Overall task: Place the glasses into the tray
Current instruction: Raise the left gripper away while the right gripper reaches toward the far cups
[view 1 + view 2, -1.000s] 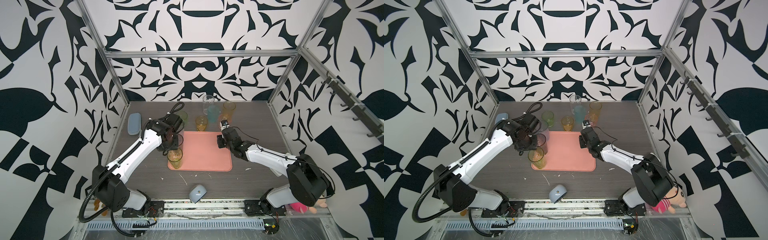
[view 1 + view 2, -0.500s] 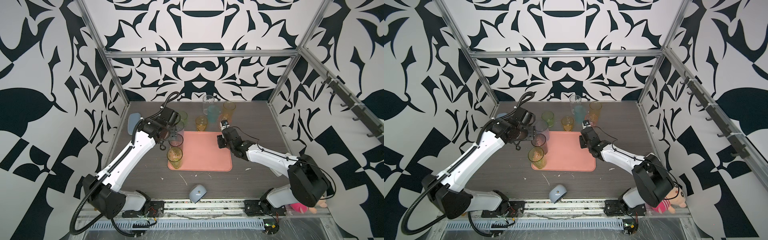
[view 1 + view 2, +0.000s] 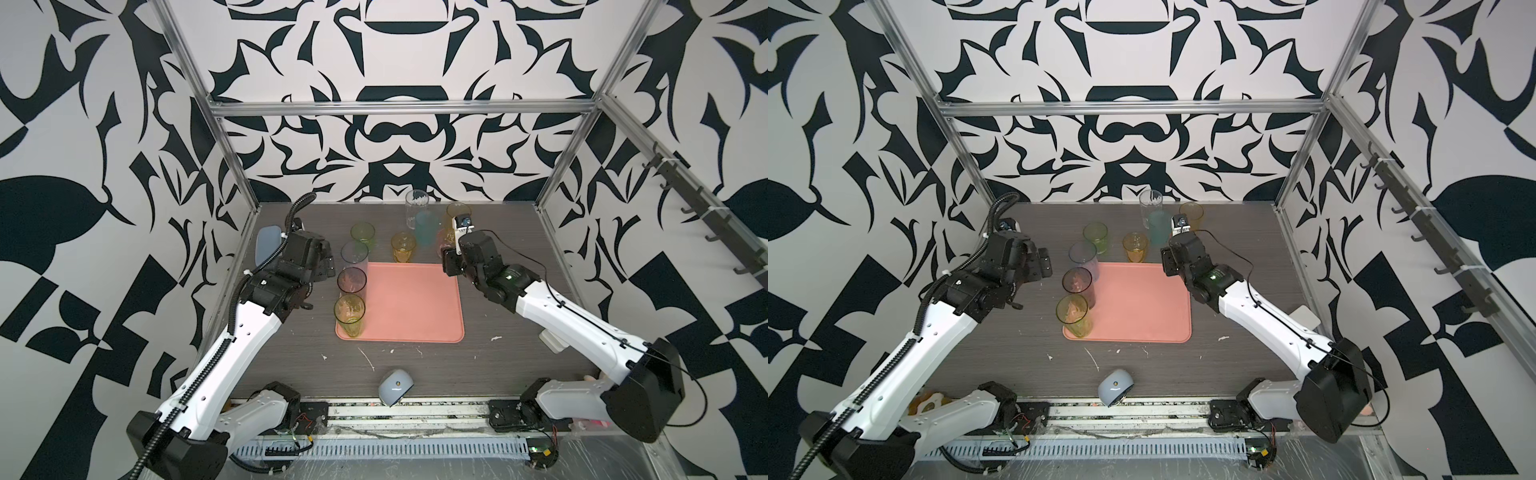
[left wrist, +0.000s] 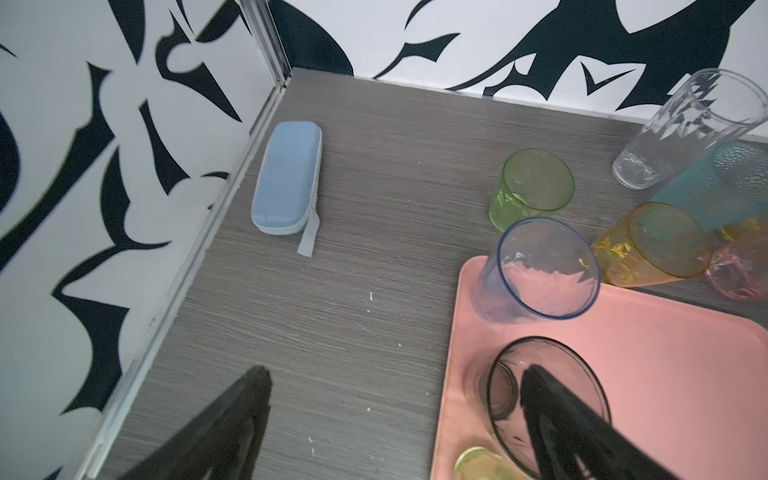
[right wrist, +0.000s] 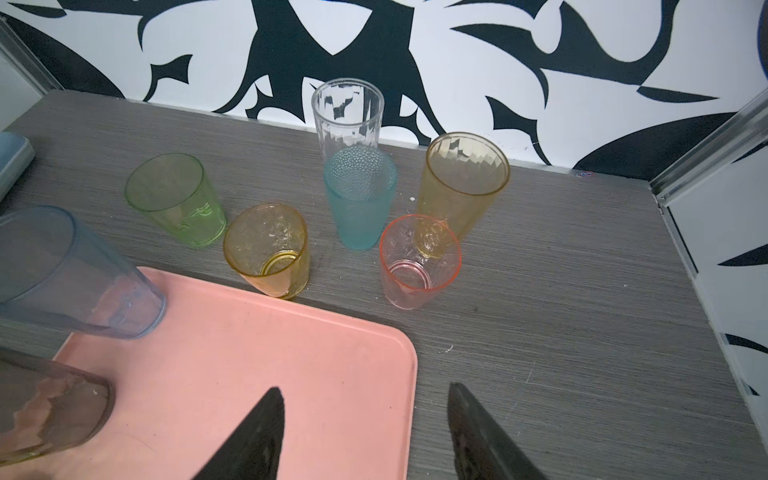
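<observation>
The salmon-pink tray [image 3: 411, 303] [image 5: 249, 353] lies mid-table. Along its left edge stand a blue glass [image 3: 354, 257] [image 4: 540, 274], a grey glass [image 3: 351, 282] [image 4: 582, 386] and a yellow-green glass [image 3: 350, 313]. Behind the tray stand a green glass [image 5: 174, 199], a short amber one [image 5: 266, 249], a teal one [image 5: 359, 199], a clear tall one [image 5: 347, 116], a tall amber one [image 5: 461, 183] and a pink one [image 5: 419, 262]. My left gripper [image 3: 326, 266] [image 4: 395, 374] is open and empty, just left of the grey glass. My right gripper [image 3: 451, 264] [image 5: 365, 390] hangs open and empty over the tray's far right corner.
A pale-blue oblong case [image 4: 286, 174] lies by the left wall behind my left gripper. A pale-blue rounded object [image 3: 395, 386] sits near the front edge. A white box [image 3: 1306, 316] shows under the right arm. The glasses behind the tray stand close together.
My left gripper has opened, let go of the grey glass on the tray and drawn back to the left. My right gripper has opened wider and risen.
</observation>
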